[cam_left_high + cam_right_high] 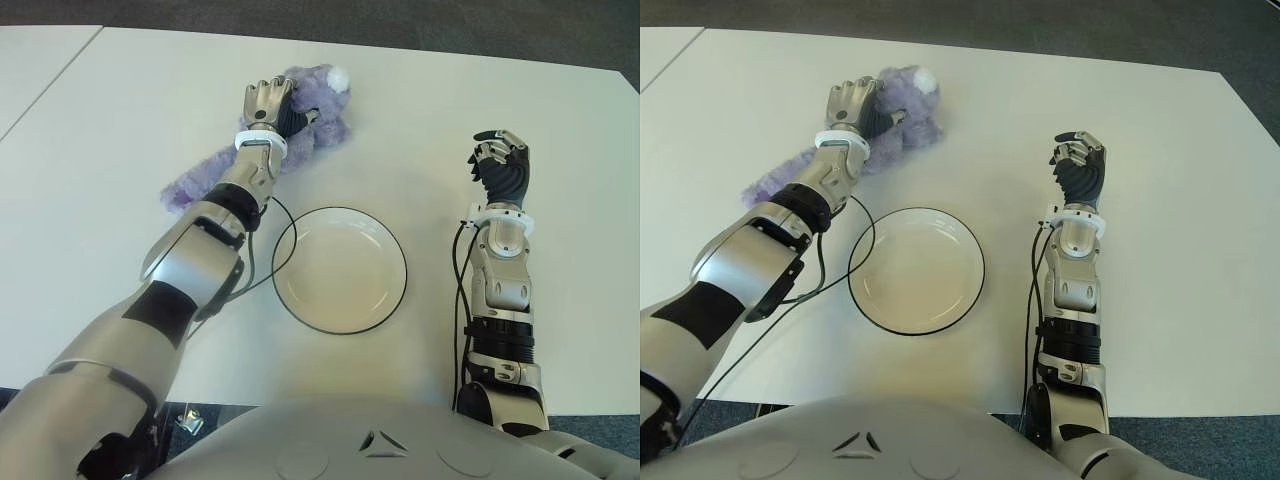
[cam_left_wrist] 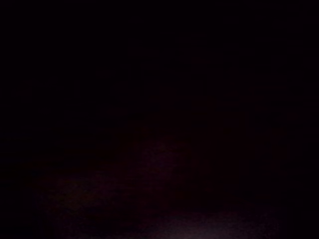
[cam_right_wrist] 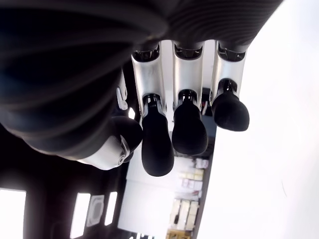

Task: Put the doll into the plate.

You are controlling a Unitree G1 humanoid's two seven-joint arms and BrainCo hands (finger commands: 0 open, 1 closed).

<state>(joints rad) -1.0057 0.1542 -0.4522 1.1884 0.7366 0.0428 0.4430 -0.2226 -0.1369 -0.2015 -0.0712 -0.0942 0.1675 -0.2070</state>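
Plate (image 1: pixel 340 269): empty, on table (image 1: pixel 450 110).
Left hand (image 1: pixel 272 107): pressed on purple doll (image 1: pixel 312 110); grip unclear.
Right hand (image 1: pixel 501 163): loosely curled, holding nothing.

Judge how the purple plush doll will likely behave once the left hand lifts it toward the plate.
The doll looks furry and soft under the left hand, so it probably sags, its long tail end trailing. Likely light and unbreakable. It may drape over the plate rim.

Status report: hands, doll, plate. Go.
Left hand down on doll, grip unconfirmed. Right hand idle right of plate. Plate holds nothing; path clear.
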